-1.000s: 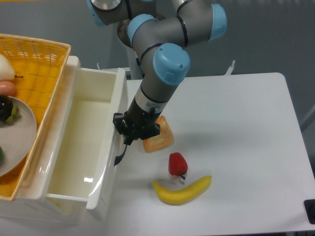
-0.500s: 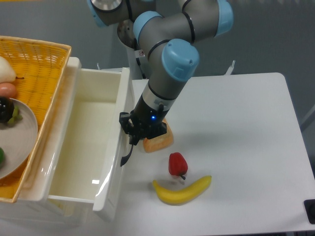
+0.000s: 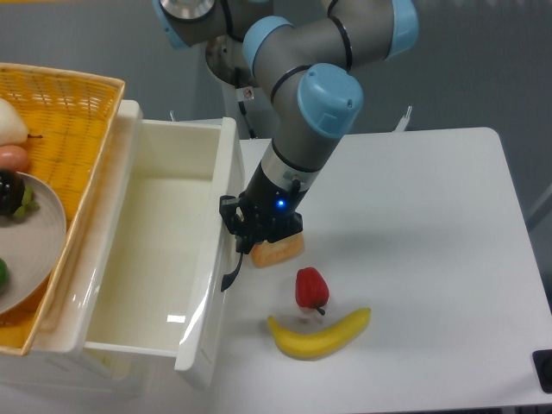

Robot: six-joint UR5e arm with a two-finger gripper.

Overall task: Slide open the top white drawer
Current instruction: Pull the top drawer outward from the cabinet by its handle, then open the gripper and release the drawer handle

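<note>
The top white drawer stands pulled well out of the cabinet, its wide shallow inside bare and glossy. Its curved black handle juts from the front panel on the right. My gripper hangs at the upper part of that handle, pressed against the drawer front, with its fingers closed around the handle. The arm's wrist and blue joint caps rise above it and hide the fingertips in part.
A yellow woven basket with a plate and fruit sits on top of the cabinet at the left. On the white table lie an orange bread piece right beside my gripper, a red pepper and a banana.
The drawer has slid further out to the right over the last second, and my gripper has moved right with the handle, closing in over the orange bread piece.
</note>
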